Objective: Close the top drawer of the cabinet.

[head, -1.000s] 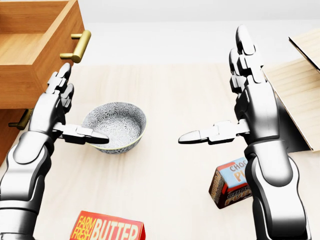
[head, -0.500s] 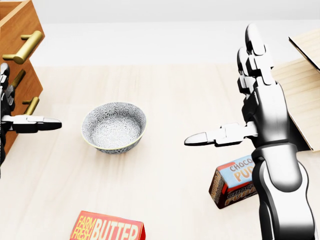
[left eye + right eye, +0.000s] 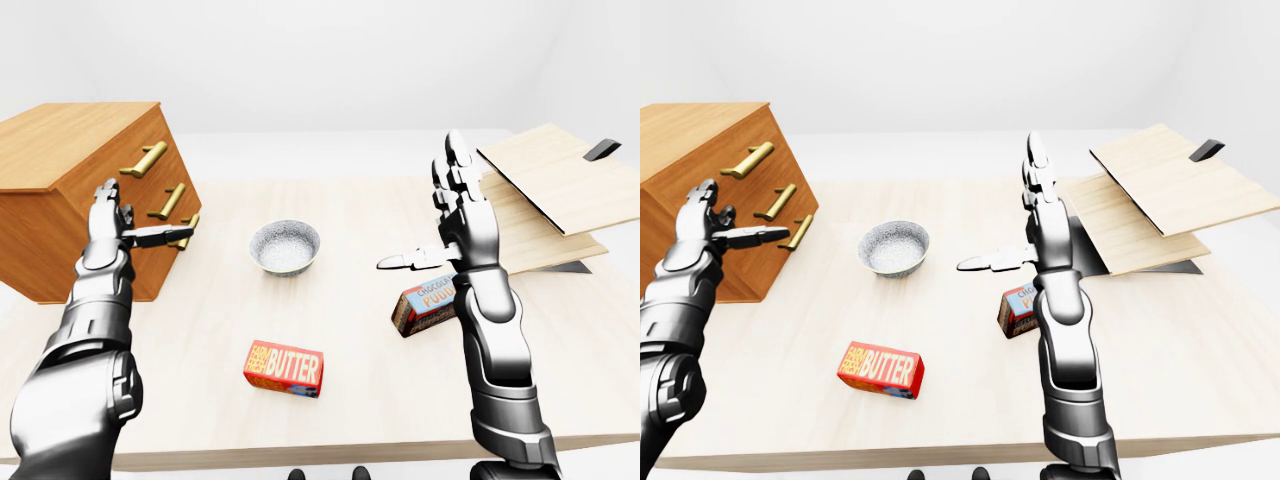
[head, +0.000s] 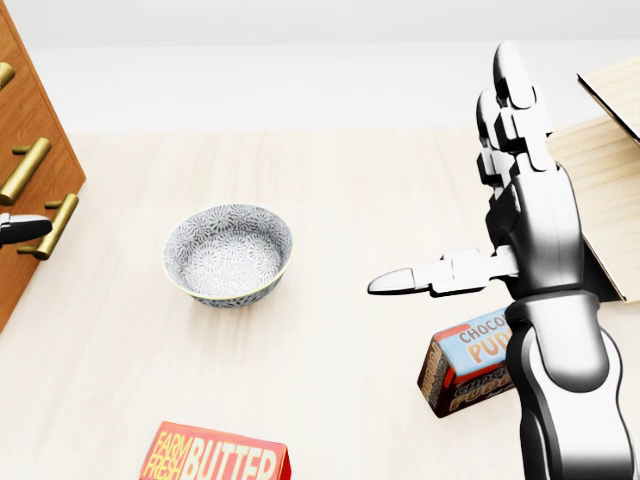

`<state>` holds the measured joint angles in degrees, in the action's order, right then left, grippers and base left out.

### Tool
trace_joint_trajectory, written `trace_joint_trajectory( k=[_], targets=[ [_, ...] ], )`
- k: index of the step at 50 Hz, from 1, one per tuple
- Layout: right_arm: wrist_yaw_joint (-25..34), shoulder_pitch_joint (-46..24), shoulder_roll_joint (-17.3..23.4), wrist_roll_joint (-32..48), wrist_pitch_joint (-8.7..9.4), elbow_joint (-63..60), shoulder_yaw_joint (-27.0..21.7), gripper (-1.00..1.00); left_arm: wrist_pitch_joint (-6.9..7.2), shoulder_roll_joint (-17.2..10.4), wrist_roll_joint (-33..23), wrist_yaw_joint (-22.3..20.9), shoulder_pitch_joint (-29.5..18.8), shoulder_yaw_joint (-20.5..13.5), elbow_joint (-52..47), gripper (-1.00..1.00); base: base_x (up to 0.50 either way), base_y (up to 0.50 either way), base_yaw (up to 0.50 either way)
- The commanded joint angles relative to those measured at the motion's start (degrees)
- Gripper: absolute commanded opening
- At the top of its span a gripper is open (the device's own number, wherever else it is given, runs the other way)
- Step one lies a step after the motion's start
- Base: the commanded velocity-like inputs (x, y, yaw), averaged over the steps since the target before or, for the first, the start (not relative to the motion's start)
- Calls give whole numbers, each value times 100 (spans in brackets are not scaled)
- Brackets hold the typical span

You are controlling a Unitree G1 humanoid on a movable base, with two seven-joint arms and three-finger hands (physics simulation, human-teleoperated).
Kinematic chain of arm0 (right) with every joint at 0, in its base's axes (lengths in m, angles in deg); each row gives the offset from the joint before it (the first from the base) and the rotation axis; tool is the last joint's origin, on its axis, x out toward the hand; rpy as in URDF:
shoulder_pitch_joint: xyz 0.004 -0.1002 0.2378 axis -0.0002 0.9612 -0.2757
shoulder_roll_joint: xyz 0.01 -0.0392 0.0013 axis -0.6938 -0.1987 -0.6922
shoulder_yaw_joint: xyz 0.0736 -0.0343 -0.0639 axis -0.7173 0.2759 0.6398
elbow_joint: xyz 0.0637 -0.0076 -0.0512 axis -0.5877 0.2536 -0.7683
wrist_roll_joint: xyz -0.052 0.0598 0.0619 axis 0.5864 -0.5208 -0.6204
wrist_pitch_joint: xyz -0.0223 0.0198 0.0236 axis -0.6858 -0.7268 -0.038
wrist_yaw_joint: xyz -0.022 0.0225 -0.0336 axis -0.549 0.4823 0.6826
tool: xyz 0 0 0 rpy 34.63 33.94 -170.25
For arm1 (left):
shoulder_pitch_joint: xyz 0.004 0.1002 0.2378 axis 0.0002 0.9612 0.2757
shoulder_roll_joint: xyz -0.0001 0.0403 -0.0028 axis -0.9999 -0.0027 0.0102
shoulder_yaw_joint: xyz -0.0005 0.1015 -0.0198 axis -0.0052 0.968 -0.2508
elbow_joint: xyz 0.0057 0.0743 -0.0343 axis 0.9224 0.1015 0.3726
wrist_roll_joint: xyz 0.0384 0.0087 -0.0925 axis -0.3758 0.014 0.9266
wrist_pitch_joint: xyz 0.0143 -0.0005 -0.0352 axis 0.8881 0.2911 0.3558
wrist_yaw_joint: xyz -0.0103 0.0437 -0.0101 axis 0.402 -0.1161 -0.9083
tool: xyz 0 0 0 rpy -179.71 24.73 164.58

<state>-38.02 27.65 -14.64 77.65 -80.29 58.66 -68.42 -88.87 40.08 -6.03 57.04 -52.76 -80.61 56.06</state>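
The red box (image 3: 284, 369) reads "FARM FRESH BUTTER"; the brown box (image 4: 468, 367) shows "CHOCO PU".

Open tabletop (image 3: 350, 215) lies between cabinet (image 3: 70, 200) and stacked boards (image 3: 545, 195). The bowl (image 3: 285, 246) stands mid-passage, near the cabinet's handles (image 3: 166, 201). The butter box (image 3: 284, 368) and chocolate box (image 3: 425, 303) occupy the lower area, well apart, bare wood between them.
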Motion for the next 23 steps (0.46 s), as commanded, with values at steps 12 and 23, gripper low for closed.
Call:
trace_joint_trajectory(
  k=[12, 23],
  targets=[
    [2, 21, -68, 139, 0, -234, 110, 100, 0, -1201, 42, 455, 88, -378, 131, 100, 0, 0, 0],
    [24, 32, -90, 188, 0, -306, 114, 100, 0, -1111, 18, 363, 96, -314, -70, 100, 0, 0, 0]
  ],
)
